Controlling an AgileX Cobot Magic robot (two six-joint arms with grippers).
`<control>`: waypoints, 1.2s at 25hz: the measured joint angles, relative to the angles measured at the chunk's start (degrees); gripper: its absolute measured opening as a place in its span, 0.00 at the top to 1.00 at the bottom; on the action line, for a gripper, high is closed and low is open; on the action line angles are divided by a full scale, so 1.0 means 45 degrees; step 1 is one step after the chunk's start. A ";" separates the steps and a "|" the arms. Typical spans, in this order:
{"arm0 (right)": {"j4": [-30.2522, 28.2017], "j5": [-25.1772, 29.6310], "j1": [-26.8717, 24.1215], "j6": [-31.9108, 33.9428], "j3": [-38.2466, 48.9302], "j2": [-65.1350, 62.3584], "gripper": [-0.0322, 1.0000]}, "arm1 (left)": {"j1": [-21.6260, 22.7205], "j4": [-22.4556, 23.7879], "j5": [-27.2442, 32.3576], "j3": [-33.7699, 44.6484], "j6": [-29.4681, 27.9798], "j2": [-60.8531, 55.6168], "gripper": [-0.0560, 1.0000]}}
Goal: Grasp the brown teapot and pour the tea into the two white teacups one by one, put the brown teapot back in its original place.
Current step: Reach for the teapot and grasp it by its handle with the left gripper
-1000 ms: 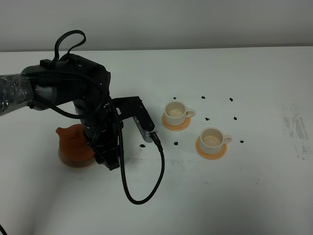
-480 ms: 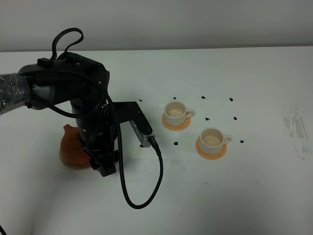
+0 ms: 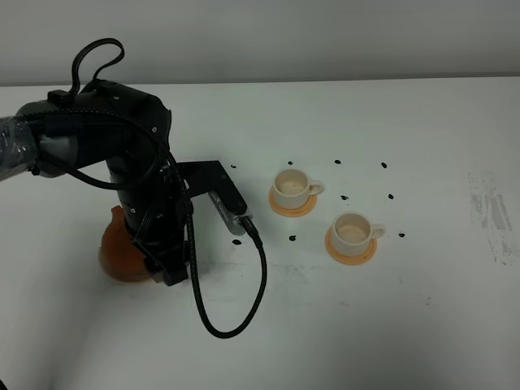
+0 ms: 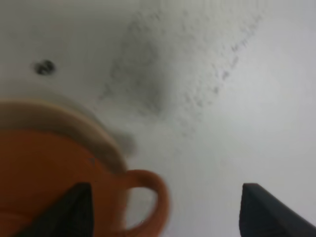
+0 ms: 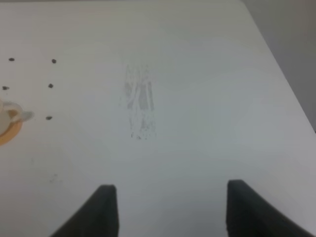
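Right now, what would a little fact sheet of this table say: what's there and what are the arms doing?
Teapot: left of table, mostly hidden by the left arm
Cups: two, far cup and near cup, each on an orange coaster
Left tool: open, fingers either side of the teapot's handle, not gripping
Right tool: open, over the table's right part, holding nothing
Table: white, with small dark marks

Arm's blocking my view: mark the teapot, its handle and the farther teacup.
brown teapot (image 3: 116, 255): exterior high view, exposed body.
teapot handle (image 4: 163, 197): left wrist view, loop's outer curve.
farther teacup (image 3: 290, 188): exterior high view, bowl.
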 joint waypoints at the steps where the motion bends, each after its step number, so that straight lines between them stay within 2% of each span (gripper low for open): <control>1: 0.0000 0.0000 0.0000 0.0000 0.0000 0.0000 0.52 | -0.0041 0.0029 -0.0291 0.0000 0.0013 -0.0131 0.38; 4: 0.0000 0.0000 0.0000 0.0000 0.0000 0.0000 0.52 | -0.0348 0.0328 -0.1208 0.0313 0.0026 -0.0758 0.38; 9: 0.0000 0.0000 0.0000 0.0000 0.0000 0.0000 0.52 | -0.0938 0.0330 -0.4069 0.2492 0.0026 -0.2680 0.38; 11: 0.0000 0.0000 0.0000 0.0000 0.0000 0.0000 0.52 | -0.1243 -0.0031 -0.4806 0.3386 0.0035 -0.3371 0.38; 14: 0.0000 0.0000 0.0000 0.0000 0.0000 0.0000 0.52 | -0.1728 -0.0645 -0.5069 0.4328 -0.0307 -0.3832 0.38; 18: 0.0000 0.0000 0.0000 0.0000 0.0000 0.0000 0.52 | -0.2097 -0.0670 -0.5320 0.5066 -0.2105 -0.3849 0.39; 21: 0.0000 0.0000 0.0000 0.0000 0.0000 0.0000 0.52 | -0.2170 -0.0042 -0.5588 0.5333 -0.3513 -0.3711 0.41; 24: 0.0000 0.0000 0.0000 0.0000 0.0000 0.0000 0.52 | -0.2170 0.0767 -0.5860 0.5390 -0.5462 -0.3592 0.42; 26: 0.0000 0.0000 0.0000 0.0000 0.0000 0.0000 0.52 | -0.2170 0.1071 -0.6185 0.5390 -0.6867 -0.3592 0.43; 30: 0.0000 0.0000 0.0000 0.0000 0.0000 0.0000 0.52 | -0.2170 0.1493 -0.6284 0.5390 -0.8836 -0.3432 0.43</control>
